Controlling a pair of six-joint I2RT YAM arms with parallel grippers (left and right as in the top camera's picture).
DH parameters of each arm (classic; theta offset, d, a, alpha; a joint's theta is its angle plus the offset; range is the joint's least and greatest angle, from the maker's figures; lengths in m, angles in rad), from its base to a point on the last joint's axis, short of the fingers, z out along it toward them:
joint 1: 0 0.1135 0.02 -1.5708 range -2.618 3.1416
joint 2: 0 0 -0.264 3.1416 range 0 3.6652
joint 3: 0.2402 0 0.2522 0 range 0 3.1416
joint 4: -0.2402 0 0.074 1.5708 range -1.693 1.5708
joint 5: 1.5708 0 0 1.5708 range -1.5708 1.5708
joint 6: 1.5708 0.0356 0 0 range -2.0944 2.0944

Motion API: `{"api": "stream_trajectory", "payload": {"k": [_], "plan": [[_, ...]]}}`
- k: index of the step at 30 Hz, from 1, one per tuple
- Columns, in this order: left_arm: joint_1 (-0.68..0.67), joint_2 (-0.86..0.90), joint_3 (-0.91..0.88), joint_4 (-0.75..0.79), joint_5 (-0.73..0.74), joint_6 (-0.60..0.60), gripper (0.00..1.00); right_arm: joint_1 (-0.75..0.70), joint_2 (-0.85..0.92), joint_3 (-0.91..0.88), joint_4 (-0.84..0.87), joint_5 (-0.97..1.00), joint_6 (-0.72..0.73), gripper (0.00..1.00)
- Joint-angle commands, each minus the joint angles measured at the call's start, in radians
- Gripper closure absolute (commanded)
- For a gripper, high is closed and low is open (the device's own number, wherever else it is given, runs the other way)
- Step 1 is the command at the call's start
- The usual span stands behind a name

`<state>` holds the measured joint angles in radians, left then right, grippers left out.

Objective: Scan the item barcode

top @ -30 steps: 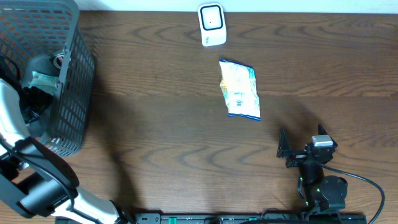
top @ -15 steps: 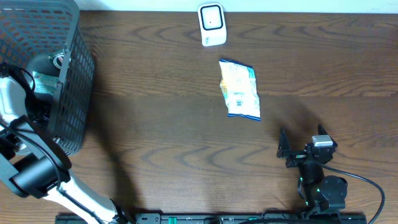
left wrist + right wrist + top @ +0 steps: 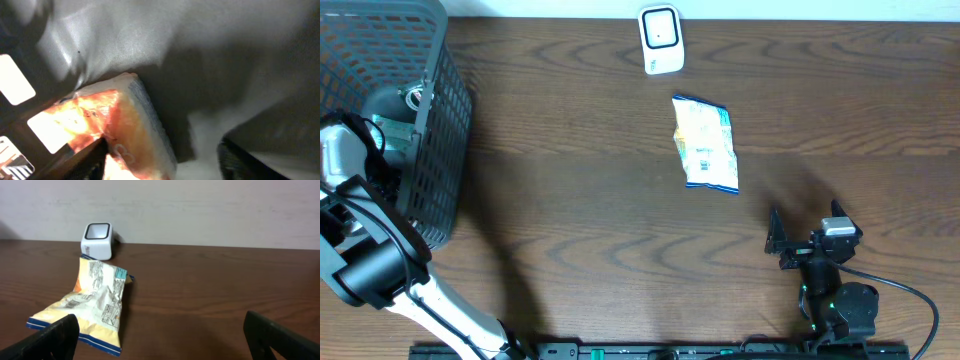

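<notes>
STEP pick-up: my left jaws parted astride orange packet [image 3: 120, 125] inside basket [image 3: 432, 130], not gripping | right jaws released, well apart from basket | NEXT I clench, lift, carry to scanner [image 3: 661, 38]

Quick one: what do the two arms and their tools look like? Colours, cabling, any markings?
Left arm: white links with black joint housings. Right arm: all black, with a grey block near the wrist and a black cable looping off its base. The left tool and right tool each have two dark, blunt fingers. No markings are legible.
</notes>
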<state>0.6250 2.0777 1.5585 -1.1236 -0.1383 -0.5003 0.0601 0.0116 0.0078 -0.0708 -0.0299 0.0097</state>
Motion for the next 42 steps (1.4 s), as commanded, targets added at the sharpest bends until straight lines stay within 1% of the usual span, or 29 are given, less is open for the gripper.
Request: {"api": "stream_trajectory", "payload": {"k": [1, 5, 9, 10, 11, 12, 13, 14, 16, 20, 24, 26, 29, 32, 36, 40, 42], "plan": [[0.005, 0.017, -0.017, -0.005, -0.005, -0.011, 0.35, -0.009, -0.005, -0.002, -0.003, -0.006, -0.003, 0.01], [0.005, 0.017, -0.037, -0.003, -0.005, -0.011, 0.35, -0.009, -0.005, -0.002, -0.003, -0.006, -0.003, 0.01], [0.005, 0.018, -0.084, 0.032, -0.005, -0.011, 0.34, -0.009, -0.005, -0.002, -0.003, -0.006, -0.003, 0.01], [0.005, 0.018, -0.097, 0.045, -0.005, -0.01, 0.37, -0.009, -0.005, -0.002, -0.003, -0.006, -0.003, 0.01], [0.005, 0.018, -0.105, 0.056, -0.005, -0.01, 0.51, -0.009, -0.005, -0.002, -0.003, -0.006, -0.003, 0.01], [0.005, 0.018, -0.109, 0.063, -0.005, -0.01, 0.61, -0.009, -0.005, -0.002, -0.003, -0.006, -0.003, 0.01], [0.005, 0.018, -0.109, 0.065, -0.005, -0.01, 0.74, -0.009, -0.005, -0.002, -0.003, -0.006, -0.003, 0.01], [0.005, 0.017, -0.107, 0.068, -0.005, -0.009, 0.85, -0.009, -0.005, -0.002, -0.003, -0.006, -0.003, 0.01], [0.005, 0.016, -0.096, 0.063, -0.005, 0.006, 0.92, -0.009, -0.005, -0.002, -0.003, -0.006, -0.003, 0.01], [0.005, -0.001, -0.041, 0.026, -0.005, 0.009, 0.92, -0.009, -0.005, -0.002, -0.003, -0.006, -0.003, 0.01], [0.005, -0.047, 0.074, -0.039, 0.0, 0.008, 0.93, -0.009, -0.005, -0.002, -0.003, -0.006, -0.003, 0.01], [0.005, -0.089, 0.145, -0.065, 0.03, 0.009, 0.93, -0.009, -0.005, -0.002, -0.003, -0.006, -0.003, 0.01], [0.005, -0.173, 0.228, -0.058, 0.092, 0.008, 0.93, -0.009, -0.005, -0.002, -0.003, -0.006, -0.003, 0.01], [0.005, -0.271, 0.286, -0.008, 0.154, 0.008, 0.93, -0.009, -0.005, -0.002, -0.003, -0.006, -0.003, 0.01], [0.004, -0.455, 0.299, 0.128, 0.211, 0.002, 0.93, -0.009, -0.005, -0.002, -0.003, -0.006, -0.003, 0.01], [-0.005, -0.614, 0.299, 0.236, 0.218, -0.089, 0.92, -0.009, -0.005, -0.002, -0.003, -0.006, -0.003, 0.01], [-0.021, -0.682, 0.299, 0.277, 0.247, -0.127, 0.93, -0.009, -0.005, -0.002, -0.003, -0.006, -0.003, 0.01]]}}
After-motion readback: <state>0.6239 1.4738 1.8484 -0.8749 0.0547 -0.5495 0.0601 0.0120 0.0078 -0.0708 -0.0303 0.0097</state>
